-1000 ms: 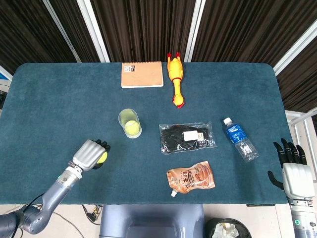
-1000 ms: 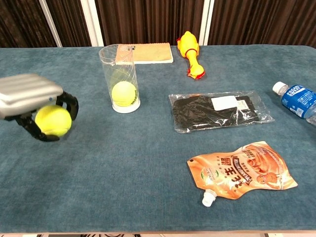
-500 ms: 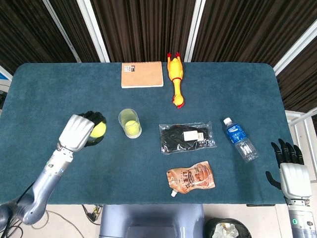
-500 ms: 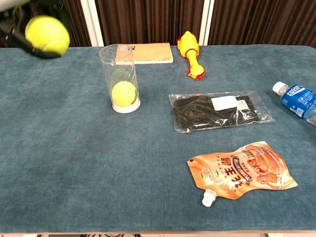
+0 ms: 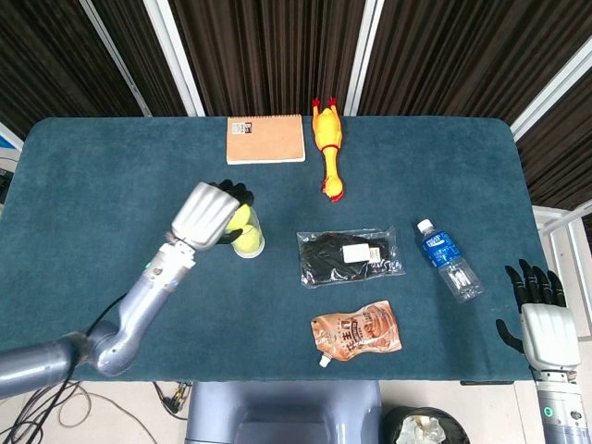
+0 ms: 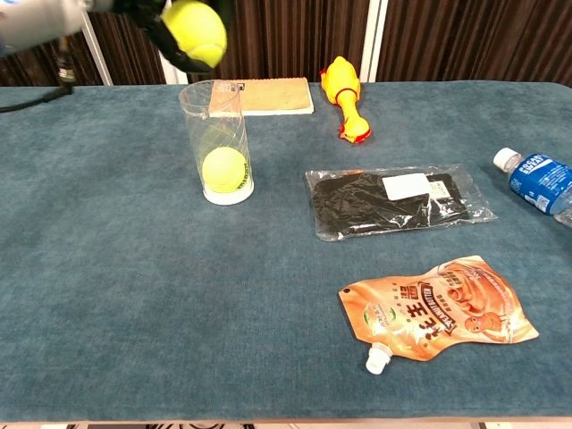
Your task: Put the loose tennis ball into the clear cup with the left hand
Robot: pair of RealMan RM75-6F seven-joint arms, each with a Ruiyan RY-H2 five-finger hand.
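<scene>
A table [image 5: 111,166] covered in dark teal cloth fills the middle of the room — rounded at its far corners. Behind the table hangs a dark brown pleated curtain [image 5: 268,46], crossed by slanted white bars [image 5: 176,55]. Below the table's near edge sit a bin [image 5: 425,427] of crumpled paper and loose cables [image 5: 55,407] — on a pale floor.

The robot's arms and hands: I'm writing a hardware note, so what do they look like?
Left hand has a silver-grey, ridged metal back and black fingers; its forearm is silver-grey, darker grey-blue toward the elbow. Right hand matches, with a small green light on its wrist. Black cables hang below the table edge.
</scene>
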